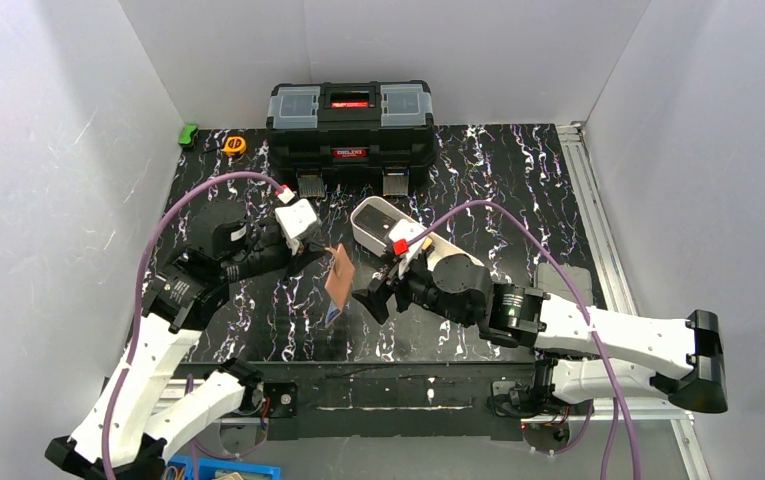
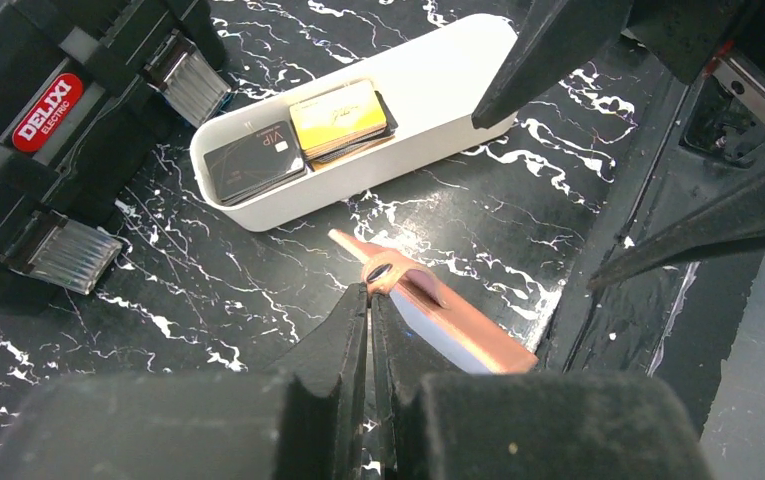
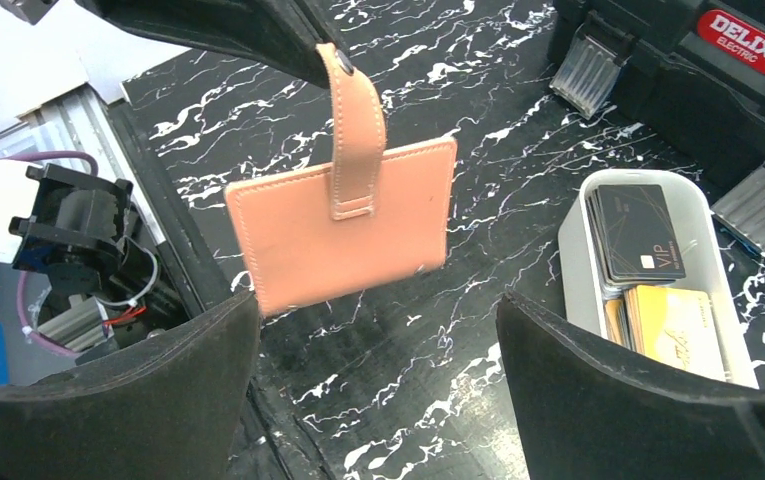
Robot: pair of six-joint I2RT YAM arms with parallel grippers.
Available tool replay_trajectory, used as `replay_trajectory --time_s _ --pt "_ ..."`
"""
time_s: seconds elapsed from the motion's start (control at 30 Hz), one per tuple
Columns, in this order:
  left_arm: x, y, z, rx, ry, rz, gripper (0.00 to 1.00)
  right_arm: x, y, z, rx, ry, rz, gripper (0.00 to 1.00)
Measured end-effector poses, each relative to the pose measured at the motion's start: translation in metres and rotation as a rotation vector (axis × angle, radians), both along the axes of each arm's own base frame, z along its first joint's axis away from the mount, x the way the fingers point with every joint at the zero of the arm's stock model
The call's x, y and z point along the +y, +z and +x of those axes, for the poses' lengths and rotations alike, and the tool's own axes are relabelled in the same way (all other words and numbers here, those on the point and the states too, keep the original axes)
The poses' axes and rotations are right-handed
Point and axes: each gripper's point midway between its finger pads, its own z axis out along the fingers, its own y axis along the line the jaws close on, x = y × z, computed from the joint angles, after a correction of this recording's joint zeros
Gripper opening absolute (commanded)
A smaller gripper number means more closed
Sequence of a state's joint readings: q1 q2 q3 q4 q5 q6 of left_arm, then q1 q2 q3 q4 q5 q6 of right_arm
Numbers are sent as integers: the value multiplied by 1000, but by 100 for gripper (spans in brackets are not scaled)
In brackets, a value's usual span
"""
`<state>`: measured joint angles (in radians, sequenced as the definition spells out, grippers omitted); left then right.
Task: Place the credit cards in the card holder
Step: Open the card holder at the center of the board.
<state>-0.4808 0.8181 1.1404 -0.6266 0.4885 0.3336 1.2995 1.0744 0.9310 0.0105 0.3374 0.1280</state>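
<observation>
card holder (image 3: 343,235): folded, hanging by its snap tab above the table (image 3: 428,400) | left gripper (image 2: 368,295): clamped on that tab | right gripper (image 1: 366,298): fingers spread wide, just beside the holder, grasping nothing | credit cards (image 3: 658,300): stacked in the white tray (image 3: 570,260) (yellow and black faces up), near the toolbox (image 1: 350,120)

Smooth tan leather card holder (image 3: 288,240), glossy white plastic tray (image 2: 388,165), polished blk marble-look table (image 2: 258,290)

Card holder (image 1: 339,283) hangs centre, tray (image 1: 362,234) at its one o'clock with credit cards (image 2: 338,118) inside, toolbox (image 1: 349,125) behind at twelve.
</observation>
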Motion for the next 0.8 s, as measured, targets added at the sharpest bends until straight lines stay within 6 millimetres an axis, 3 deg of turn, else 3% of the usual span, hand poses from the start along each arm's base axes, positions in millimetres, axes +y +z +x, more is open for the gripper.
replay_trajectory --time_s 0.27,0.43,0.53,0.6,0.63,0.7,0.8 --pt "4 -5 1 19 21 27 0 17 -21 -8 59 52 -27 98" --pt "15 -19 7 67 84 92 0 24 -33 -10 75 67 -53 99" --pt "21 -32 8 142 132 129 0 40 -54 -7 30 53 -132 98" --pt "21 -31 7 162 150 120 0 67 -70 -7 -66 39 -193 98" --pt "21 -29 6 168 156 111 0 71 -76 -7 -90 33 -213 92" --pt "21 -26 5 177 163 99 0 82 -76 7 -153 -19 -211 66" --pt "17 -14 2 190 164 64 0 90 -62 33 -247 -156 -162 1"
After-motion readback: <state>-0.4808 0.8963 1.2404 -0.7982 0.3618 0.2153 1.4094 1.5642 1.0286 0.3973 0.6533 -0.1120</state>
